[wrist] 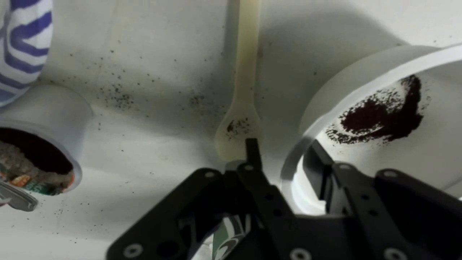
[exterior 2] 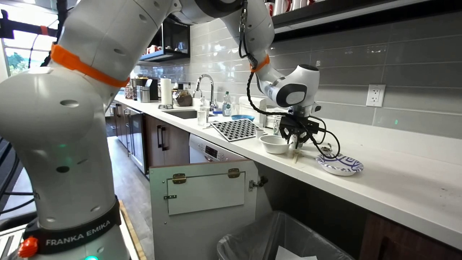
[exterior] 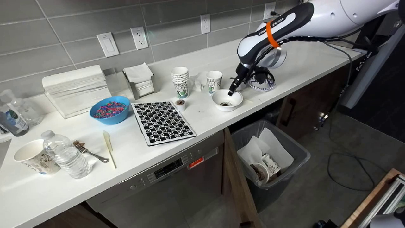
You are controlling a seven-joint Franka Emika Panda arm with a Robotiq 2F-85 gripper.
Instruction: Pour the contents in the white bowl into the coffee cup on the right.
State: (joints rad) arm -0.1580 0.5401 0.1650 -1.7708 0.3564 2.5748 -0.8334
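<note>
The white bowl [exterior: 221, 107] stands upright on the counter and holds dark grounds. It also shows in an exterior view [exterior 2: 273, 145] and in the wrist view [wrist: 344, 88]. My gripper [exterior: 231, 92] points down at the bowl's rim; it also shows in an exterior view [exterior 2: 293, 143]. In the wrist view my gripper [wrist: 283, 144] is open, one finger over the bowl's inside and one outside, with the rim between them. The coffee cup [exterior: 214, 81], a white paper cup with dark and green markings, stands behind the bowl. In the wrist view it is mostly hidden by the gripper.
A pale spatula [wrist: 247, 72] lies beside the bowl. A small pod [wrist: 54, 104] and a purple-patterned dish [exterior 2: 341, 164] stand beyond it. A cup stack [exterior: 181, 84], checkered board [exterior: 163, 122] and blue bowl [exterior: 114, 118] stand along the counter. A bin [exterior: 272, 183] is below its edge.
</note>
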